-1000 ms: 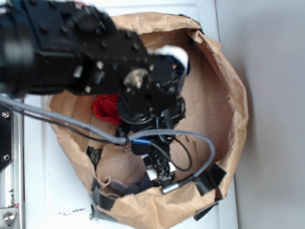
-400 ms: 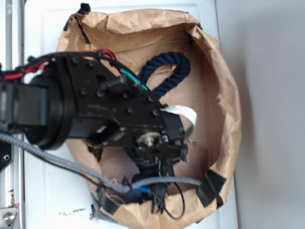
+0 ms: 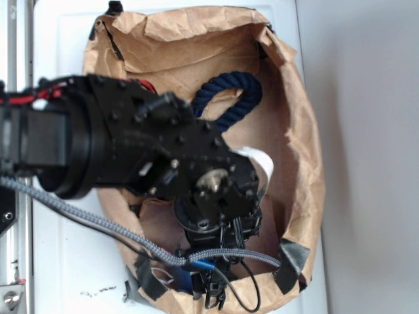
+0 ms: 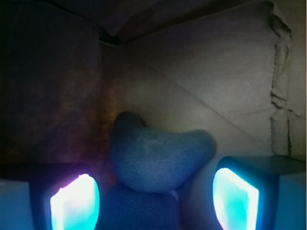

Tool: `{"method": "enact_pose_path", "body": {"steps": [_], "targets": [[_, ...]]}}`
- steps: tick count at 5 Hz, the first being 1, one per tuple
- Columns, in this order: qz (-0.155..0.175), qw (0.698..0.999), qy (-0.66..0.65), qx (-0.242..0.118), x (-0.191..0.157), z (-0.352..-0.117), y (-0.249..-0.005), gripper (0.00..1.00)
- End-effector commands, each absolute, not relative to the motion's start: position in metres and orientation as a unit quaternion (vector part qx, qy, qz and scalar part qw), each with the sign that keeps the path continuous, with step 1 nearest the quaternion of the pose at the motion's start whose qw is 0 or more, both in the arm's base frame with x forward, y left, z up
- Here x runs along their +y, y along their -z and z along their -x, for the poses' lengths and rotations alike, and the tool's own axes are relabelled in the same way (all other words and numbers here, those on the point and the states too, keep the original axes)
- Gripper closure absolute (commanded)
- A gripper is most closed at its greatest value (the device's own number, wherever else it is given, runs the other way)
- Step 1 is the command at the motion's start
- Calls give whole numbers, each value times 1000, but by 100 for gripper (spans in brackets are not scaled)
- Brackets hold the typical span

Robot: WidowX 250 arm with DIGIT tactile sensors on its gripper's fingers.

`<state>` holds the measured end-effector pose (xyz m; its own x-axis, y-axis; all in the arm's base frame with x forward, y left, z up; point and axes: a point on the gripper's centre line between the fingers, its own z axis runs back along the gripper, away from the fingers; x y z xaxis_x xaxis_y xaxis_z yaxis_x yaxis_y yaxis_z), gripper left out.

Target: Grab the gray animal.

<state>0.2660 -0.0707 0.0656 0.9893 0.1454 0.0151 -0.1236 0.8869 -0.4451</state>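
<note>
Gray animal: the gray animal (image 4: 158, 160) is lying in a corner of the brown paper bag (image 3: 308, 150), its rounded lobes spreading up and to the right against the paper wall; in the exterior view it is hiding under the arm.
Gripper: the gripper (image 4: 154, 197) is standing open, one glowing finger pad (image 4: 74, 203) sitting low on the left and the other on the right, with the toy lying between and just beyond them; whether the pads are touching the fabric is hard to tell in this dim view.
Arm: the black robot arm (image 3: 131, 154) is reaching down into the bag from the left, covering most of the bag's floor.
Rope: a navy blue rope (image 3: 229, 98) is looping on the bag floor above the arm, well apart from the gripper.
Cable: a gray braided cable (image 3: 85, 219) is trailing from the left across the arm's underside.
Surface: the bag is sitting on a white tabletop (image 3: 65, 261).
</note>
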Motion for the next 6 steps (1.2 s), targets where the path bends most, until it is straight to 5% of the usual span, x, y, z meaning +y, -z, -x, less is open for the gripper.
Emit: {"method": "enact_pose_path", "body": {"steps": [1,2,3,6], "targets": [[206,978,-44,-4,-69,-266,-45,0],[178,983,-41,5,-70,-270,-24,0],[179,982,-61,-5,-71,-268,-27,100],[177,976,-88,-88,-46,-268,-56,100]]}}
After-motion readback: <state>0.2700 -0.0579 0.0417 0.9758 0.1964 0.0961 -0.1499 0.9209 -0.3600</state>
